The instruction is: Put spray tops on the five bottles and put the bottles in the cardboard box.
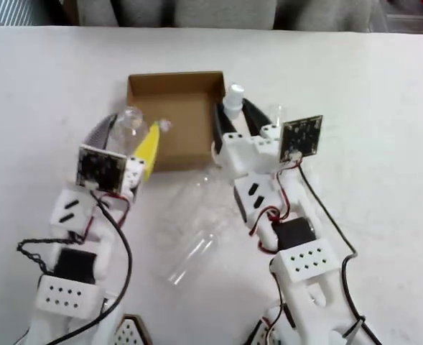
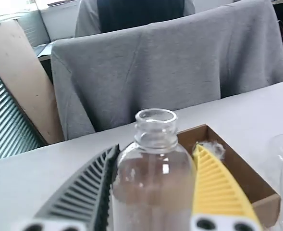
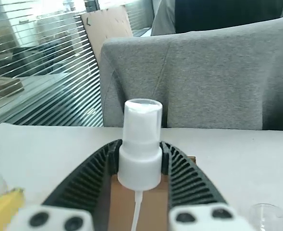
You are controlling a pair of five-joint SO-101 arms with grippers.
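Bottles without tops lie loose on the table [image 1: 383, 79] between the two arms: one clear bottle [image 1: 192, 257] nearest the bases, and what looks like a second [image 1: 195, 188] a little farther up.

Beyond them, your left gripper [image 1: 134, 126] is clamped on an upright bottle [image 2: 153, 187], grey finger on one side and yellow on the other, its neck open and bare. It stands at the box's near-left corner.

Your right gripper [image 1: 233, 108] pinches a white spray top [image 3: 141, 159] by its collar, with the thin tube hanging down over the right side of the box. Another open bottle neck [image 3: 264, 211] stands just beside it.

This looks like the capping step, likely early in the task. Next you need to bring the top across, line the tube up over the held bottle's mouth, and lower it straight in.

The cardboard box [image 1: 174, 77] holds no finished bottle. A small white scrap [image 2: 213, 150] sits toward its left side; you cannot tell what it is.
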